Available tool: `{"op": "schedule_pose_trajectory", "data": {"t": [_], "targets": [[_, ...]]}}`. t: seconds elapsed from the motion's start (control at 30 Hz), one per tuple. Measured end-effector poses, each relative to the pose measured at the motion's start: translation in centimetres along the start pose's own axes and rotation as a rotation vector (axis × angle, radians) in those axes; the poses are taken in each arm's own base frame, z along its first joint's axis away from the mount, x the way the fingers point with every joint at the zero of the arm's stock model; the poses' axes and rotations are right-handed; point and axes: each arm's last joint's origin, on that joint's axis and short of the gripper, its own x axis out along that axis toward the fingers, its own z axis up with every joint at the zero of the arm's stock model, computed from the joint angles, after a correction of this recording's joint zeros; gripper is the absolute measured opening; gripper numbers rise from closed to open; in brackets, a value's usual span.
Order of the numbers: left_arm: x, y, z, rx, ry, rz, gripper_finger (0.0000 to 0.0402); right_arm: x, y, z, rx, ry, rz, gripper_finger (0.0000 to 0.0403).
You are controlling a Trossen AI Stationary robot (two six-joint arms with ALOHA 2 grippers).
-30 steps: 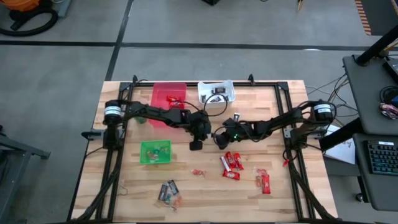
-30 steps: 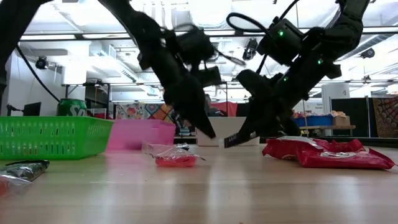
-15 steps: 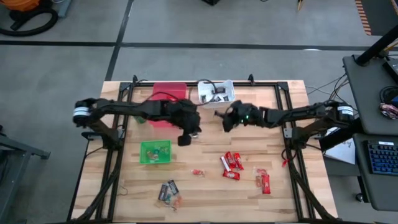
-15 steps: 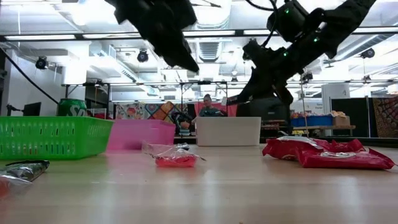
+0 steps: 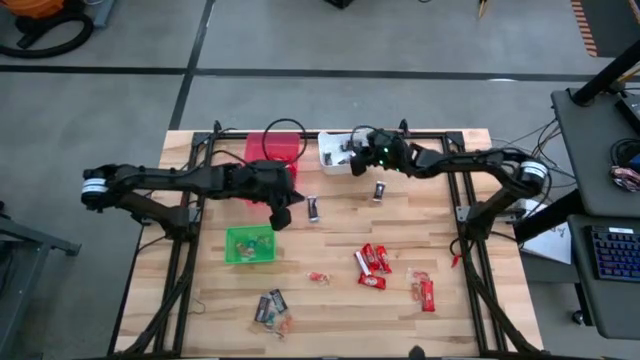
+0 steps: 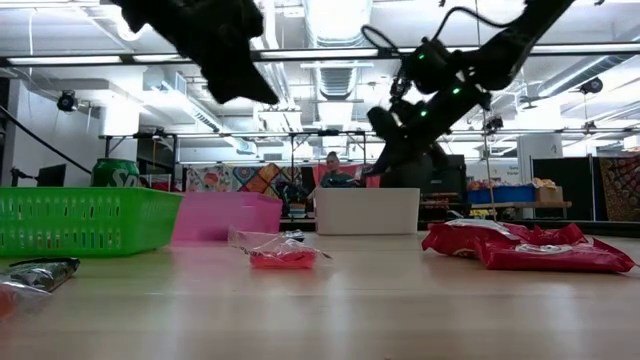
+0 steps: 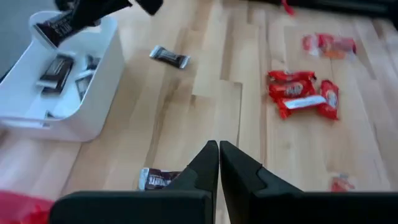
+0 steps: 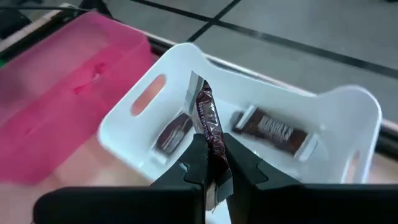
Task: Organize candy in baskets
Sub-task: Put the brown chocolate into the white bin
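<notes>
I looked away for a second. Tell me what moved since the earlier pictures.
The right tool, shut on a dark mini bar, swung from mid-table to above the white basket. The left tool, shut and empty, drew back toward the green basket. The red bars and all baskets stayed put.

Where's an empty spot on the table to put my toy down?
Bare wood lies along the right edge, past the red bars, and at the near left corner below the green basket. The far edge is crowded by the red basket and white basket, both arms above.
</notes>
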Motion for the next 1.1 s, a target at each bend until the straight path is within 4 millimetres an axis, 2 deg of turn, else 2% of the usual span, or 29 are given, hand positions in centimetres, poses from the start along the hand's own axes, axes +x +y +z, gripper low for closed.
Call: {"op": "schedule_pose_trajectory", "data": {"t": [0.2, 0.4, 0.63, 0.83, 1.1], "targets": [[-0.2, 0.2, -1.9, -0.101, 0.014, 0.020, 0.0000, 2.6, -0.5, 0.8, -0.044, 0.042, -0.044, 0.0022], [0.2, 0.2, -3.2, -0.128, 0.014, 0.021, 0.0000, 4.6, -0.3, 1.0, -0.087, 0.112, -0.069, 0.0027], [0.4, 0.2, -3.5, -0.150, 0.024, 0.022, 0.0000, 5.7, -0.1, 1.1, -0.091, 0.191, -0.096, 0.0088], [0.4, 0.2, -3.4, -0.163, 0.015, 0.021, 0.0000, 5.3, 0.1, 1.5, -0.091, 0.192, -0.094, 0.0150], [0.6, 0.0, -3.2, -0.262, -0.016, 0.013, 0.0000, 2.3, 2.0, 2.9, -0.116, 0.228, -0.034, 0.0190]]}}
